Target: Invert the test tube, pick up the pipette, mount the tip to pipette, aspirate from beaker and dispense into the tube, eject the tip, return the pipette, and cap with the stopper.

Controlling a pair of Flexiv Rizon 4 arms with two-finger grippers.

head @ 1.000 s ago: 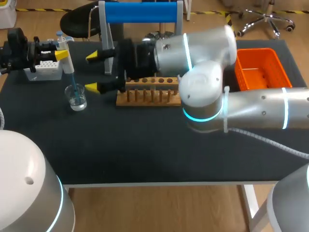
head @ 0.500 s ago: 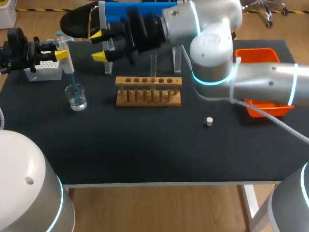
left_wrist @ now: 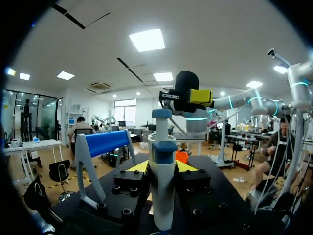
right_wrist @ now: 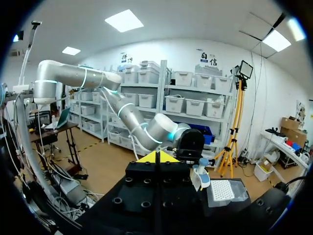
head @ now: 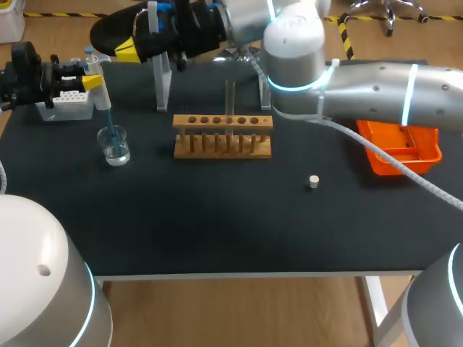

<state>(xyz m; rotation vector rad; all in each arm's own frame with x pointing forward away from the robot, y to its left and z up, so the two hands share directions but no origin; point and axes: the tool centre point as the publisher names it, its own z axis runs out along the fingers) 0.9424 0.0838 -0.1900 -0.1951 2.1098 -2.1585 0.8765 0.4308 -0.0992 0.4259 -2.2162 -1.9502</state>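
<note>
Clamping one pipette (left_wrist: 162, 161) upright between both fingers of the left pincer (left_wrist: 162, 169), at the left rear of the tabletop (head: 217, 217). Reaching its lower end down into the one beaker (head: 114, 148), just in front of one tip box (head: 69, 103). Holding the right pincer (right_wrist: 157, 157) over the rear by one blue-barred stand (left_wrist: 100, 143), fingers pressed together, gripping nothing. Standing one test tube (head: 231, 97) upright in one wooden rack (head: 223, 137). Lying apart, front-right of the rack: one stopper (head: 313, 181). Sitting at the right edge: one orange basket (head: 401, 148).
</note>
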